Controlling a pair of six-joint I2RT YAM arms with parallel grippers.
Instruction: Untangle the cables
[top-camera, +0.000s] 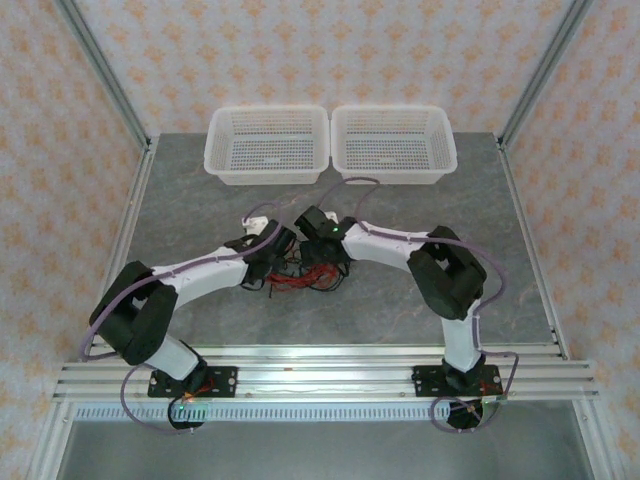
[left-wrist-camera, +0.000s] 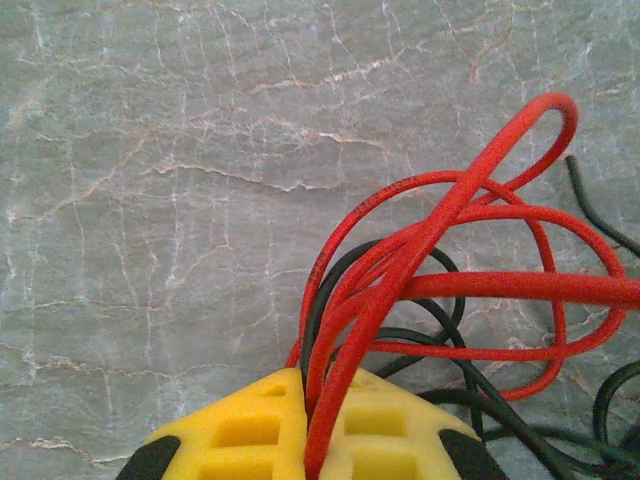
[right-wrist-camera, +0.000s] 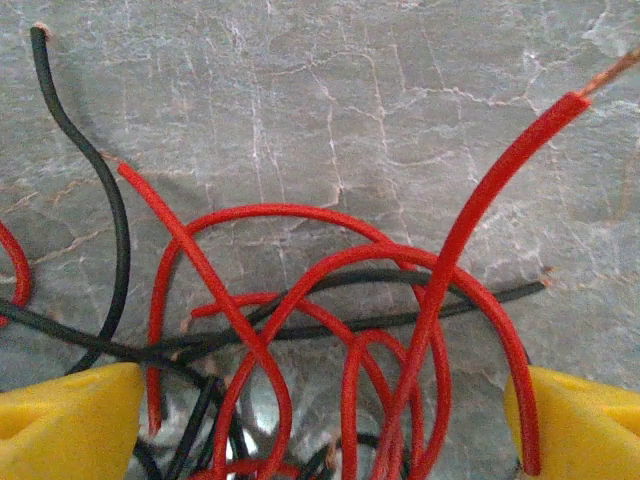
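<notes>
The cables (top-camera: 300, 281) lie as a knot of thin red and black wires in the middle of the table, between my two grippers. My left gripper (left-wrist-camera: 308, 405) is shut on a bundle of red cables (left-wrist-camera: 480, 285), which rise from between its yellow fingers (left-wrist-camera: 240, 430) and loop off to the right over black strands. My right gripper (right-wrist-camera: 325, 430) stands open just over the tangle, its yellow fingertips (right-wrist-camera: 70, 425) far apart. Red loops and black strands (right-wrist-camera: 300, 300) lie between them on the table, and none is gripped. In the top view, the left gripper (top-camera: 272, 262) and the right gripper (top-camera: 322, 262) sit close together.
Two white mesh baskets stand side by side at the back of the grey marbled table (top-camera: 200, 200), one on the left (top-camera: 266, 174) and one on the right (top-camera: 393, 174). An aluminium rail (top-camera: 320, 372) runs along the near edge and patterned walls enclose the sides.
</notes>
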